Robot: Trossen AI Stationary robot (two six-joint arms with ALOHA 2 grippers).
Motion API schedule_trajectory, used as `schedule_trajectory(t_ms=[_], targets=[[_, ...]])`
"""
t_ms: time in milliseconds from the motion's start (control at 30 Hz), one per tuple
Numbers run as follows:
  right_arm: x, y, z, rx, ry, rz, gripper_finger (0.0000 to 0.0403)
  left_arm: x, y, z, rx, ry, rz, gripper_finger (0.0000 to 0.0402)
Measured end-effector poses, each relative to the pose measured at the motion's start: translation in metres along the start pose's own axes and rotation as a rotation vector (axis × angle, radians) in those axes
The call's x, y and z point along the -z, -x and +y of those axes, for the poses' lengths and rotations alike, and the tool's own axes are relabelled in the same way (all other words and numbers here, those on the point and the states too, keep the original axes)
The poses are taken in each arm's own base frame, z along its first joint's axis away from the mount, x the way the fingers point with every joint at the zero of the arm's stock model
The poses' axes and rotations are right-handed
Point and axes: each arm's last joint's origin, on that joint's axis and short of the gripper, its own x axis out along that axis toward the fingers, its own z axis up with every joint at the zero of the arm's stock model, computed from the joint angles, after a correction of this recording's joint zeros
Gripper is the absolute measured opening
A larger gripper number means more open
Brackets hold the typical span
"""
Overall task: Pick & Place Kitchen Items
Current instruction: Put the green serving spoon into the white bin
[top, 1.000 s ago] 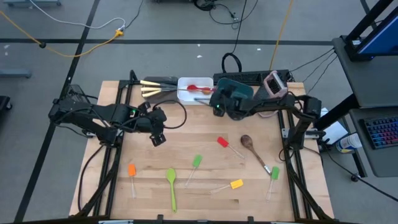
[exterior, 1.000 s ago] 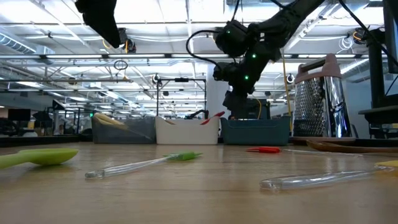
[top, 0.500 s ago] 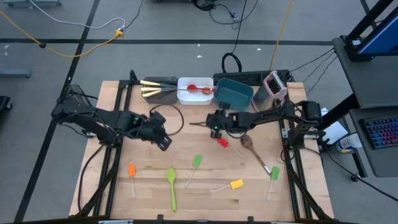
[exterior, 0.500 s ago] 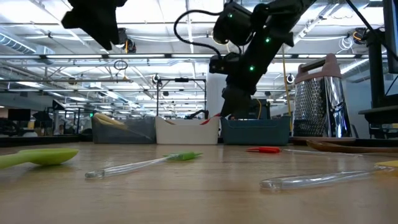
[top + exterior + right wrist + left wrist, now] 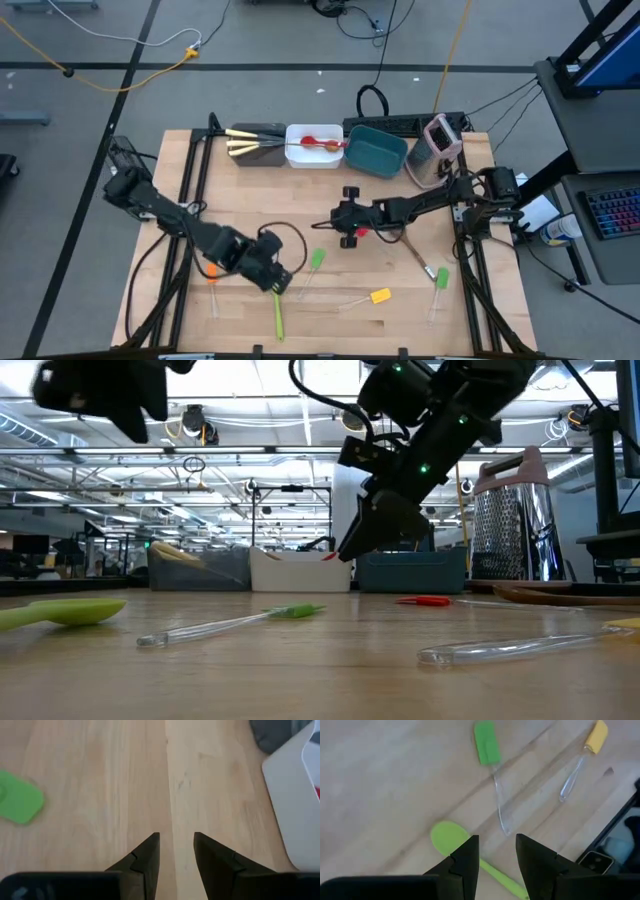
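Green spoon [image 5: 276, 300] lies at the front of the bench [image 5: 250, 200], bowl toward the back and handle running forward toward the front edge, so its long axis runs front to back. The left arm's tool [image 5: 275, 278] hangs directly over the bowl end; in the left wrist view the two dark fingers [image 5: 462, 865] stand apart with nothing between them, and the spoon's bowl [image 5: 449, 838] sits just ahead of the gap, with the handle passing under it at a slant. The fingers therefore straddle the spoon where bowl meets handle, which looks workable for a straight descent, though a small turn of the wrist to set the jaws squarely across the handle would likely make the grip surer on so slim a stem.

Just beside it lies a green-headed spatula [image 5: 314, 264] with a clear handle, and farther right a yellow-headed spatula [image 5: 374, 297]; both show in the left wrist view, and the green one is close enough to be nudged during the descent.

The right arm's tool [image 5: 341, 222] is near mid-bench, also parted and empty, with a red-headed spatula [image 5: 357, 231] touching or just beside it. It is well apart from the green spoon, so the left arm is the nearer one.
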Motion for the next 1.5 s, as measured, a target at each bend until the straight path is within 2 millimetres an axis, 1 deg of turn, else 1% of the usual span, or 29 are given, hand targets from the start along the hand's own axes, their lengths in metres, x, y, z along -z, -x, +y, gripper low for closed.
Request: schedule_trajectory(t_ms=[100,167,300,400,533,667,900,1067,1267,1500], targets=[[0.004,-0.001,0.004,0.005,-0.009,-0.076,0.0116,0.013,-0.012,-0.005,-0.014,0.085,0.016,0.0131],[0.005,-0.001,0.005,0.013,0.02,-0.125,0.0116,0.021,-0.021,-0.006,-0.037,0.154,0.025,0.0131],[0.001,0.0,0.004,0.039,0.039,-0.232,0.0116,0.039,-0.042,-0.011,-0.068,0.258,0.04,0.0131],[0.002,0.001,0.004,0.048,0.058,-0.256,0.0116,0.049,-0.058,-0.016,-0.063,0.324,0.068,0.0131],[0.001,0.001,0.004,0.055,0.091,-0.264,0.0116,0.06,-0.074,-0.02,-0.05,0.357,0.082,0.0131],[-0.001,0.001,0.003,0.068,0.119,-0.29,0.0116,0.067,-0.082,-0.02,-0.068,0.385,0.085,0.0131],[-0.003,0.002,0.002,0.08,0.152,-0.311,0.0116,0.076,-0.086,-0.014,-0.125,0.432,0.07,0.0131],[-0.004,0.002,0.002,0.083,0.157,-0.312,0.0116,0.08,-0.099,-0.012,-0.167,0.449,0.075,0.0131],[-0.004,0.002,0.002,0.083,0.155,-0.313,0.0116,0.082,-0.11,-0.009,-0.196,0.448,0.075,0.0131],[-0.004,0.002,0.002,0.082,0.153,-0.314,0.0116,0.079,-0.112,-0.006,-0.247,0.375,0.121,0.0131]])
